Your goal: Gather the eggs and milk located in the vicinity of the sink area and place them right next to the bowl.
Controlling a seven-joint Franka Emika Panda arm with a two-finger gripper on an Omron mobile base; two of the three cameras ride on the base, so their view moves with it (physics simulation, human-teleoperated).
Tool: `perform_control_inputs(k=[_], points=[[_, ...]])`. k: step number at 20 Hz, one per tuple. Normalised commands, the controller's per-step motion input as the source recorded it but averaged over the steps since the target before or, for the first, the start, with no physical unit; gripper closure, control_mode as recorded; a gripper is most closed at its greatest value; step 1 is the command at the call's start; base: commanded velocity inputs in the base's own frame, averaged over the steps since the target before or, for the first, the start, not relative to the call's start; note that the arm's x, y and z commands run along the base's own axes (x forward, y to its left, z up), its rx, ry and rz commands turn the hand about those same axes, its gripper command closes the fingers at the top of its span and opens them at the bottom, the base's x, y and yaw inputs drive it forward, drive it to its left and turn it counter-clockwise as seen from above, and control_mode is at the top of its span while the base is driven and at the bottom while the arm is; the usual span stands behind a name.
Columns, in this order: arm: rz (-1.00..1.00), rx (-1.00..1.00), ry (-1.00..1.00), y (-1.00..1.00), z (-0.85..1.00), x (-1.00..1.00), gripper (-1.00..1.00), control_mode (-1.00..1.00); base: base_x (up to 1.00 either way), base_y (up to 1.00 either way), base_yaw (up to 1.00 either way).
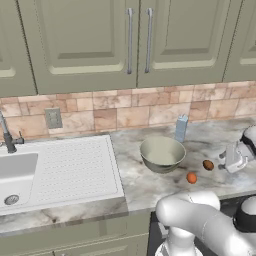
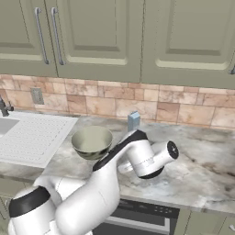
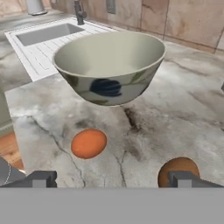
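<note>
Two orange-brown eggs [image 1: 191, 178] [image 1: 208, 165] lie on the marble counter [image 1: 150, 187] to the right of the grey-green bowl [image 1: 162, 153]; the pale blue carton [image 1: 181, 128] stands upright behind it. The gripper [image 3: 111, 179], jaws wide and holding nothing, sits low beside the eggs, one fingertip [image 3: 183, 178] seemingly overlapping the darker egg.

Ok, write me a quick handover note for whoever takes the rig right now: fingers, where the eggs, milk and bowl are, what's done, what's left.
Gripper: fingers open, holding nothing, low over the counter by the two eggs.
Bowl: on the counter right of the sink.
Eggs: on the counter a little way from the bowl, apart from each other.
Milk: upright behind the bowl, near the wall.
Done: milk already sits by the bowl.
Left: placing the eggs right next to the bowl, then backing the arm away.
</note>
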Motion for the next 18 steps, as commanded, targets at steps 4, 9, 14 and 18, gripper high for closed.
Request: perform_control_inputs(k=[4,9,14,18], points=[[0.0,0.0,0.04,-0.08,-0.19,0.34,-1.0,-1.0,0.0,0.0,0.0],[0.0,0.0,0.03,-0.1,-0.19,0.31,-1.0,-1.0,0.0,0.0,0.0],[0.0,0.0,0.01,-0.1,-0.19,0.25,-1.0,-1.0,0.0,0.0,0.0],[0.0,0.01,0.0,-0.07,-0.17,0.09,-1.0,-1.0,0.0,0.0,0.0]])
